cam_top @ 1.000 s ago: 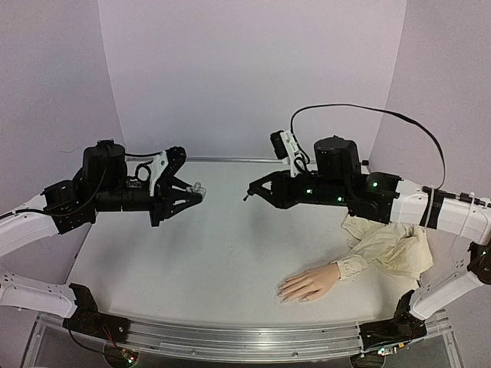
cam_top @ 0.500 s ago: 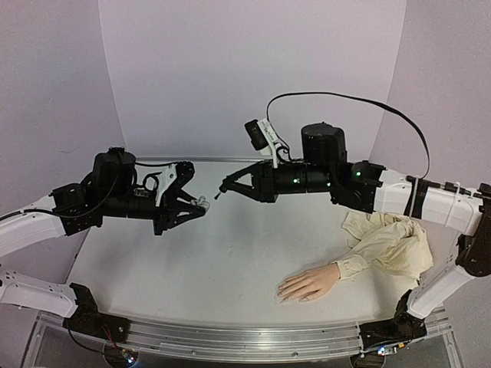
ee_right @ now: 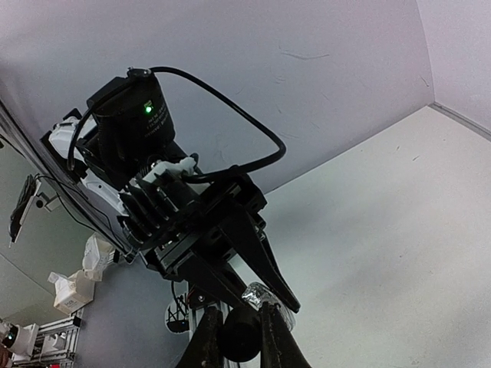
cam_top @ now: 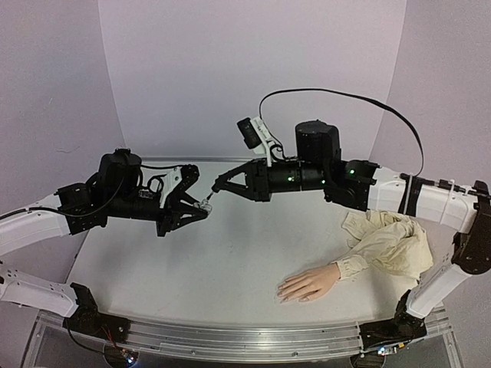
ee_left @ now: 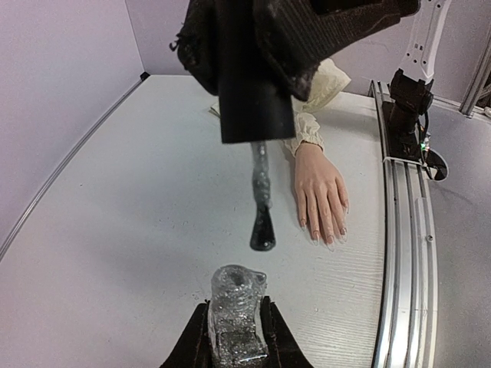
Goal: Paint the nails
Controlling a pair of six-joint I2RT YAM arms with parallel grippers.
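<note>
Starting nearest, at the front right of the table (cam_top: 192,261): mannequin hand (cam_top: 307,284) flat, palm down, fingers laid close together and pointing left, nails (ee_left: 326,234) facing up, open to a brush from above. Looks set out that way on purpose. Too small here to tell whether any polish is on them. Just behind, cream sleeve (cam_top: 391,245) bunched in a heap on the wrist side, not covering the fingertips. Further in and well above the tabletop, left gripper (cam_top: 201,203) pinched tight on a small clear polish bottle (ee_left: 238,314), mouth up, held out toward the other arm. Coming in from the right, right gripper (cam_top: 219,186) clamped on the black cap (ee_left: 245,100), brush (ee_left: 261,230) hanging just clear of the bottle's open mouth. Lined up for loading, by the look of it; cannot tell whether dipped or not. Well apart from the nails, so a long swing down and right to come. No object seen lying between bottle and hand, only the right arm's own forearm passing over that side. Beyond it all, bare back wall (cam_top: 253,77).
</note>
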